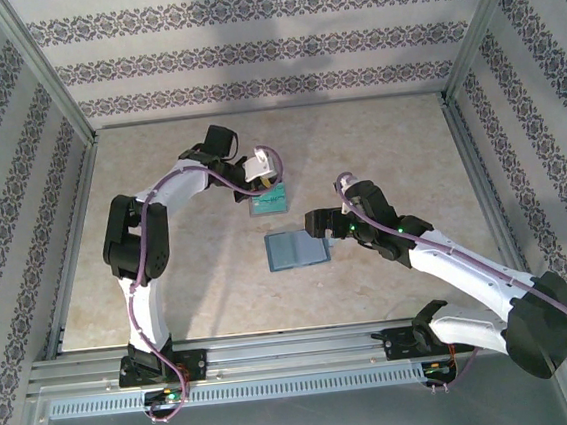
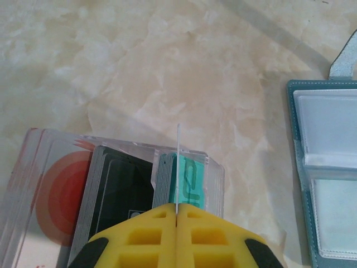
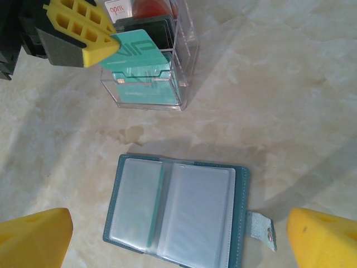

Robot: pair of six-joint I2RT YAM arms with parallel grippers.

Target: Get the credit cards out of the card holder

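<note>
Left gripper (image 3: pixel 106 40) pinching teal card (image 3: pixel 139 47), corner hidden

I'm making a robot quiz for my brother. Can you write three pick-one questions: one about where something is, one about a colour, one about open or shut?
1. Where is the clear box, compared with the card holder?
A. on top of it
B. inside it
C. apart from it, on the table

2. What colour is the card in the left gripper?
A. red
B. teal-green
C. black

3. How is the card holder?
A. lying open
B. folded shut
C. standing on edge

Answers: C, bare table shows between them; B, teal-green sticks out of the shut yellow fingers; A, both clear-pocket panels face up.
</note>
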